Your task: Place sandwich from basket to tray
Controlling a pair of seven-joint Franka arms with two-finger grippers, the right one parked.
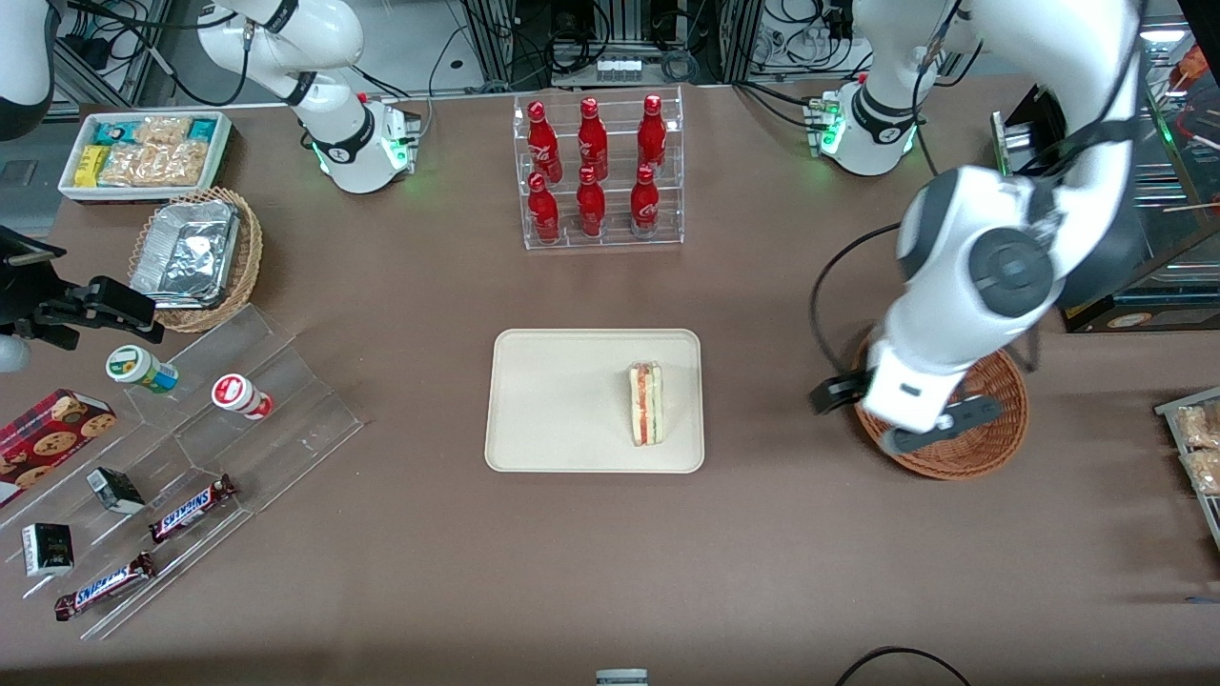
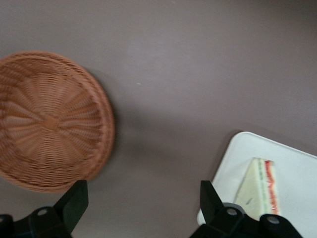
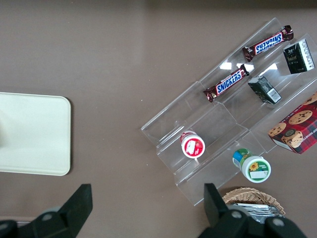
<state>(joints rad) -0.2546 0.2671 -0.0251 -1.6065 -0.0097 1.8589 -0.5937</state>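
Note:
The sandwich (image 1: 645,403) (image 2: 260,191) lies on the cream tray (image 1: 553,400) (image 2: 297,163) at mid-table, near the tray's edge toward the working arm, with its red and green filling stripe showing. The round reddish-brown basket (image 1: 991,438) (image 2: 49,121) stands toward the working arm's end and has nothing in it. My left gripper (image 1: 901,414) (image 2: 143,198) hangs high over the basket's rim on the tray's side. It is open, with only bare brown table between its fingers.
A clear rack of red bottles (image 1: 599,171) stands farther from the front camera than the tray. Toward the parked arm's end are a stepped acrylic shelf with snack bars and cups (image 1: 191,457), a tan basket with a foil container (image 1: 195,257) and a white snack bin (image 1: 143,152).

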